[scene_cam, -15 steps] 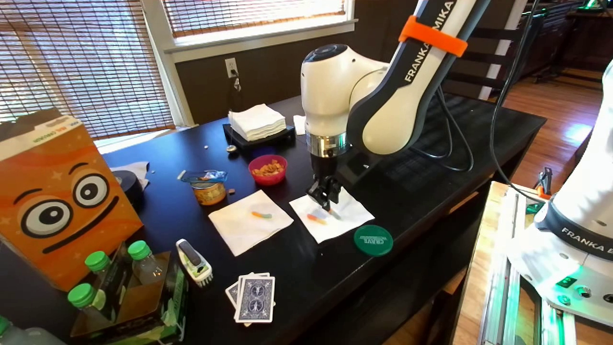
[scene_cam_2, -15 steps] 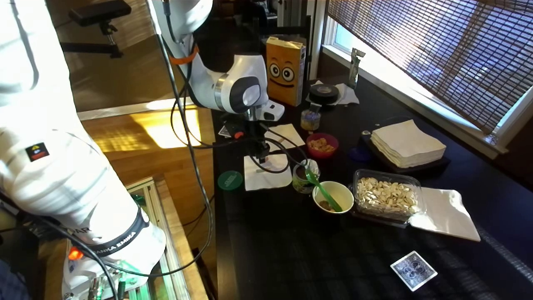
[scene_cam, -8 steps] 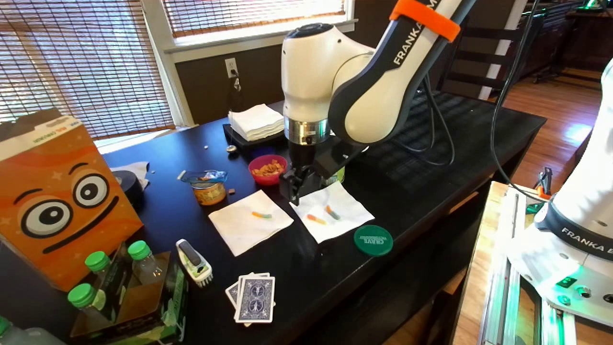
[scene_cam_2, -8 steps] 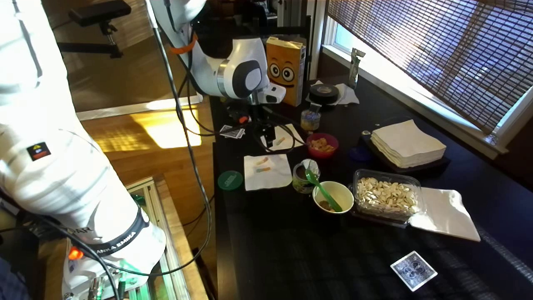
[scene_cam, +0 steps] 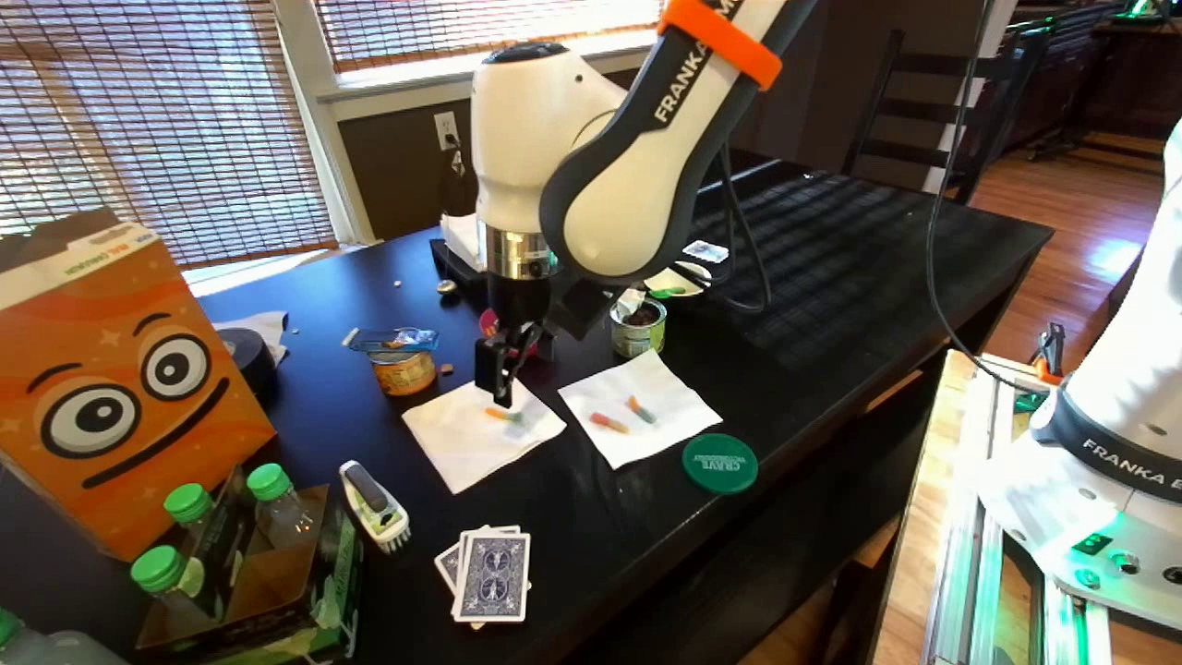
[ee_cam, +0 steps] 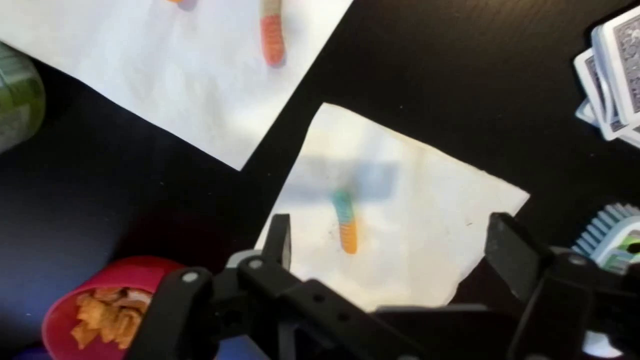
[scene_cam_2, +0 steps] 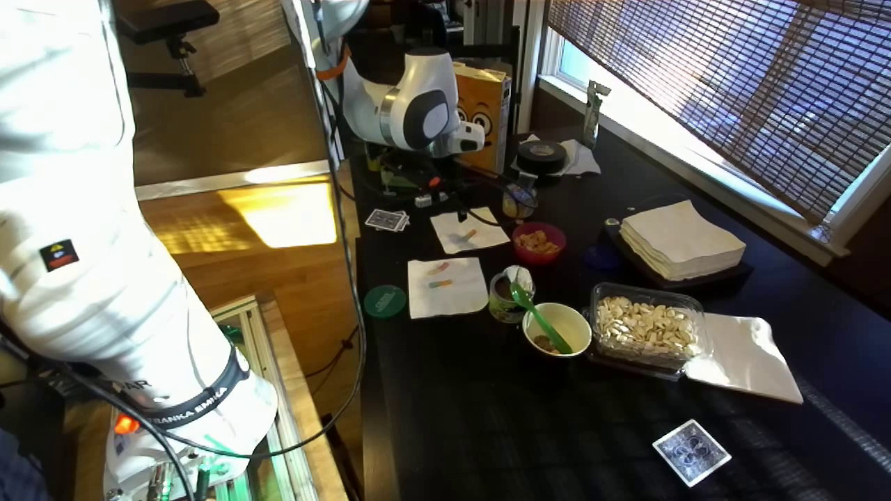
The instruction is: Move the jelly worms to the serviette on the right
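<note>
On the white serviette (scene_cam: 646,439), the right-hand one in this exterior view, lie two jelly worms: an orange-red one (scene_cam: 609,423) and an orange-green one (scene_cam: 641,410). A third worm (ee_cam: 346,222), teal at one end and orange at the other, rests on the creamier napkin (scene_cam: 462,453) beside it. Above that napkin hovers my gripper (ee_cam: 392,240), open wide, with nothing held. In the wrist view the third worm shows between the fingers, below them and nearer the left one. That view cuts off part of the serviette (ee_cam: 190,90) and its worms.
Close to the gripper stands a red bowl (ee_cam: 62,320) of orange snacks. Around the napkins are an opened can (scene_cam: 637,332), a small jar (scene_cam: 404,374), a green lid (scene_cam: 720,464), a brush (scene_cam: 373,503) and playing cards (scene_cam: 494,577). A napkin stack (scene_cam_2: 682,233) sits farther back.
From low over the serviette, my gripper has moved up and across to above the creamier napkin, and its fingers have spread. The orange-green worm stays behind on the serviette.
</note>
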Controlling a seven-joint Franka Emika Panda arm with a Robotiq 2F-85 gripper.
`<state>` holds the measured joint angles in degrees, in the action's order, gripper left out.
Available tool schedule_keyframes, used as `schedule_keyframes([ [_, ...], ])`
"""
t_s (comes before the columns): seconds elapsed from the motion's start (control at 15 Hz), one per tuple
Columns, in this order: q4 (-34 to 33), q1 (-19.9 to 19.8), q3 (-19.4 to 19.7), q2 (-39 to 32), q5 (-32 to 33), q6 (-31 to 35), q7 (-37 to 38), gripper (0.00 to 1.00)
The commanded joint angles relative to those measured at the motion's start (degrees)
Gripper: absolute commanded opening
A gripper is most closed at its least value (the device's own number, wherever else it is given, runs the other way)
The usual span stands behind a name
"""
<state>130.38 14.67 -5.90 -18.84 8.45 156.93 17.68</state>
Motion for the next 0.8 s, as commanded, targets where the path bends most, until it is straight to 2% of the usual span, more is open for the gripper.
schedule_keyframes([
  [0.0, -7.12, -2.84, -3.08, -6.56, -3.5, -4.11, -12.05, 1.0],
  [0.27, -12.04, -2.8, -2.22, -10.8, -1.88, -7.61, -17.2, 1.0],
  [0.73, -16.97, -2.74, -1.91, -15.21, -1.41, -8.43, -21.45, 1.0],
])
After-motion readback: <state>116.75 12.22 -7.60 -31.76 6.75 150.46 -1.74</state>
